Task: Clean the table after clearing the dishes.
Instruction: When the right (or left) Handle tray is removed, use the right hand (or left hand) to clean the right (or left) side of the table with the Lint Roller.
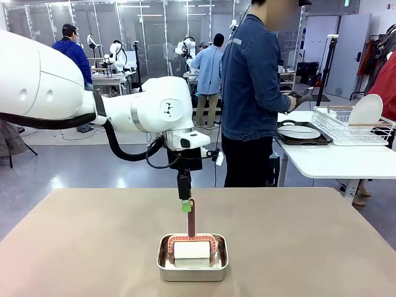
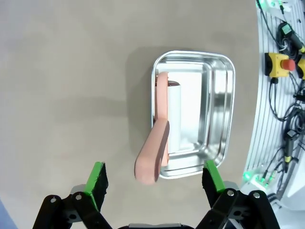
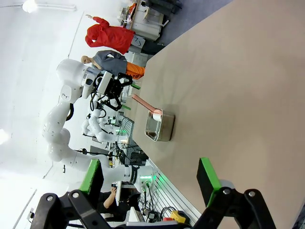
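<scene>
The left gripper (image 1: 185,204) hangs straight over the near middle of the table (image 1: 74,247), jaws wide apart with one green pad on either side of the tip of the pink handle (image 2: 151,152), neither pad touching it. That handle stands nearly upright, its long axis running up toward the wrist, so a short descent and a squeeze across it looks like the coming move. It rises from a white roller (image 1: 192,250) lying flat along a steel pan (image 1: 192,275), the only thing in the pan. Farther right, the dishes (image 1: 299,132) show as a white plate on a dark tray, set on the white side table (image 1: 328,164) beside the person (image 1: 250,93). The right gripper (image 3: 150,175), jaws also apart and holding nothing, is well apart from the pan, so the left arm is plainly nearer
</scene>
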### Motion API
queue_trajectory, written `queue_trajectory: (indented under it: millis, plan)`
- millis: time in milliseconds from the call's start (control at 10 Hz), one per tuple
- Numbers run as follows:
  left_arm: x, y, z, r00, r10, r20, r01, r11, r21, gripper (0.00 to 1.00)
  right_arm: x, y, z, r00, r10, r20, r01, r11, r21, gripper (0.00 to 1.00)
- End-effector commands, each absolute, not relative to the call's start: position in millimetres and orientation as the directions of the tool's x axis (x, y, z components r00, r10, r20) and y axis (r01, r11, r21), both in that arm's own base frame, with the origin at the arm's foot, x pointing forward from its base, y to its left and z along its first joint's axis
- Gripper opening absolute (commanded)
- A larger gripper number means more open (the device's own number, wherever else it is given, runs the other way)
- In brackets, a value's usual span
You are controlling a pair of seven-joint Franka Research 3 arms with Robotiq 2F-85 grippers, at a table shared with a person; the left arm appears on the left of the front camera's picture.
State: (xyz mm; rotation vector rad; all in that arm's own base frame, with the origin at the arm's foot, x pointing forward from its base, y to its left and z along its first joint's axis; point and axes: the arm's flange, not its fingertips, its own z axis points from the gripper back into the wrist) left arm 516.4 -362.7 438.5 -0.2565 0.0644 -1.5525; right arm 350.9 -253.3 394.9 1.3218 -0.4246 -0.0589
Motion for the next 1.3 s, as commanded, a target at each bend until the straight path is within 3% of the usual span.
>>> queue_trajectory:
  millis: [0, 400, 700, 800, 1100, 1200]
  plan:
    - [519, -370, 433, 0.048, -0.991, 0.124, 0.970, 0.017, -0.242, 1.00, 349, -253, 398, 0.920, -0.277, 0.279, -0.207, 0.261, 0.943, 1.00]
    - [518, -374, 421, 0.047, -0.988, 0.145, 0.957, 0.003, -0.291, 1.00, 349, -253, 398, 0.920, -0.277, 0.279, -0.207, 0.261, 0.943, 1.00]
    - [517, -376, 421, 0.032, -0.995, 0.093, 0.960, 0.004, -0.279, 0.13, 349, -253, 398, 0.920, -0.277, 0.279, -0.207, 0.261, 0.943, 1.00]
    - [517, -377, 421, 0.028, -0.996, 0.089, 0.959, 0.002, -0.284, 0.00, 349, -253, 398, 0.920, -0.277, 0.279, -0.207, 0.261, 0.943, 1.00]
    - [517, -378, 423, 0.031, -0.997, 0.072, 0.958, 0.010, -0.286, 0.03, 349, -253, 398, 0.920, -0.277, 0.279, -0.207, 0.261, 0.943, 1.00]
    - [517, -379, 425, 0.029, -0.997, 0.078, 0.958, 0.005, -0.288, 0.00, 349, -253, 398, 0.920, -0.277, 0.279, -0.207, 0.261, 0.943, 1.00]
